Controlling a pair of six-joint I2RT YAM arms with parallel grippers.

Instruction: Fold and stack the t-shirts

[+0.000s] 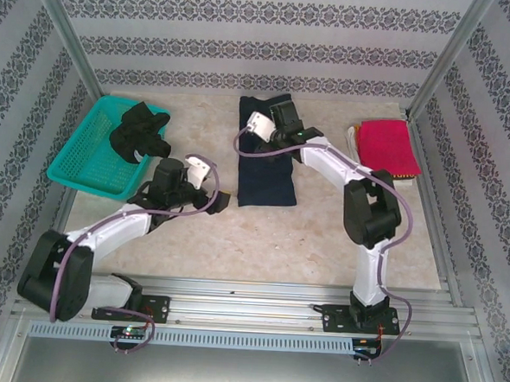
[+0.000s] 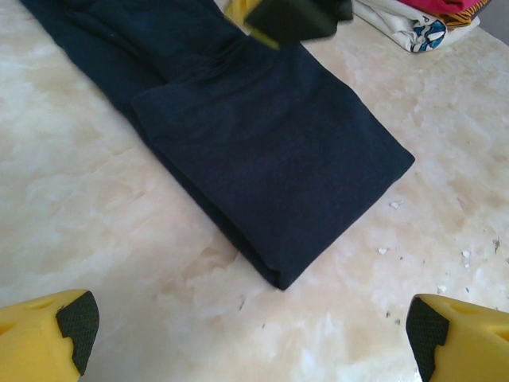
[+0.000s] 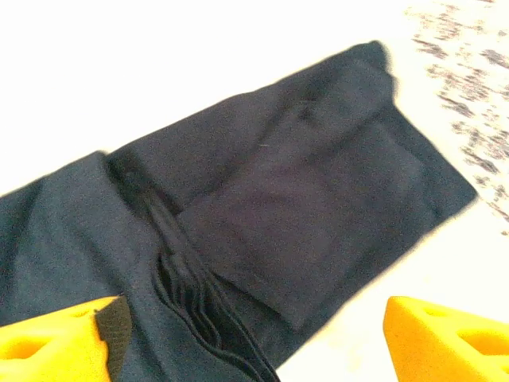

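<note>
The dark navy blue t-shirt lies as a long folded strip in the middle of the table, with a bunch of creases across it. My right gripper hovers open over its far half, nothing between the yellow fingers. My left gripper stands open above bare table just off the shirt's near left corner. A pinkish-red t-shirt tops a folded pile at the right. A black t-shirt lies crumpled in the basket.
The teal mesh basket sits at the far left. The folded pile holds white and yellow cloth under the red one. Patterned walls and metal posts close in the table on three sides.
</note>
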